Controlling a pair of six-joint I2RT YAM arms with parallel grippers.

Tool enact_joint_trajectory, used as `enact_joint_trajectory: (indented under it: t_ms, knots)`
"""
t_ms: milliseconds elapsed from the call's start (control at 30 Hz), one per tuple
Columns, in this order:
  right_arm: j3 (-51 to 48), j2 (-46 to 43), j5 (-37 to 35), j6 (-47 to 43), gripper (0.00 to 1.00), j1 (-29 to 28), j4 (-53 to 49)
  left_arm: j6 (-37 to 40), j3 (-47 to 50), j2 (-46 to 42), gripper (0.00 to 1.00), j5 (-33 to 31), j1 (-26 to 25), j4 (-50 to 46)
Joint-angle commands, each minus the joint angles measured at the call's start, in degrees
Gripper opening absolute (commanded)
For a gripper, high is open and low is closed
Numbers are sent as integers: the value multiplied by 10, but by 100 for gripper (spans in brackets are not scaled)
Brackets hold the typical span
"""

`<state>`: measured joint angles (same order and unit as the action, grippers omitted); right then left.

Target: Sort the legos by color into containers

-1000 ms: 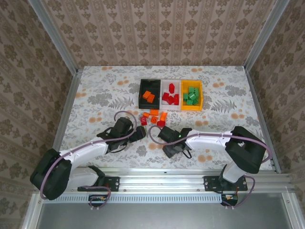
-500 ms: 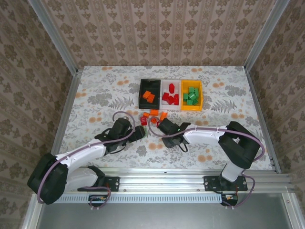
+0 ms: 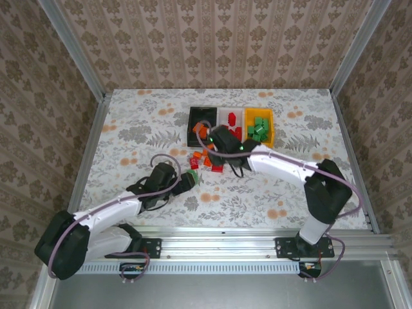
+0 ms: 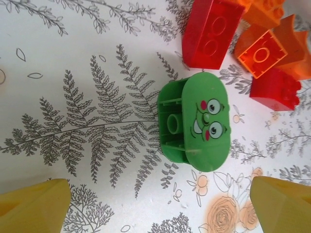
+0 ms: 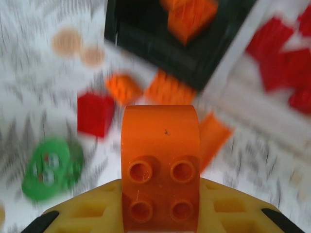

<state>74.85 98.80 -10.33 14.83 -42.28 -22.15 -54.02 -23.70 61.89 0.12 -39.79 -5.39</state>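
Between the yellow fingers (image 5: 82, 211) of my right gripper (image 5: 160, 206) sits an orange lego (image 5: 160, 150), studs toward my wrist, clamped tight. Ahead of those fingertips is the black bin (image 5: 146, 41) with orange pieces inside. To its right is the white bin (image 5: 231, 77), holding what look like red pieces, though that view is blurred. Down to the left of my grip a green lego (image 5: 48, 170) lies on the table (image 4: 73, 73), and a red lego (image 5: 95, 115) sits just beyond it. My left gripper (image 4: 158, 206) is spread wide and grasps nothing. The green lego, with its printed face, lies on its side just ahead of those open fingers, between them, touching neither. Farther ahead and to the right, more red and orange pieces cluster together.
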Motion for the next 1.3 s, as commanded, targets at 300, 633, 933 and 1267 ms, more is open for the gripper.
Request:
enact_joint_trajectory:
  t_ms: [300, 633, 933, 1267]
  knots:
    - [292, 239, -27, -87, 29, 49, -36, -11, 27, -132, 97, -23, -6, -99]
    - [414, 333, -29, -104, 41, 51, -83, -11, 32, -155, 98, -32, -5, -105]
    - [407, 285, -33, -106, 58, 48, -81, -8, 22, -155, 98, -34, -4, -114]
    - [101, 62, -46, -3, 55, 9, -9, 16, -14, -77, 98, -37, -3, -89]
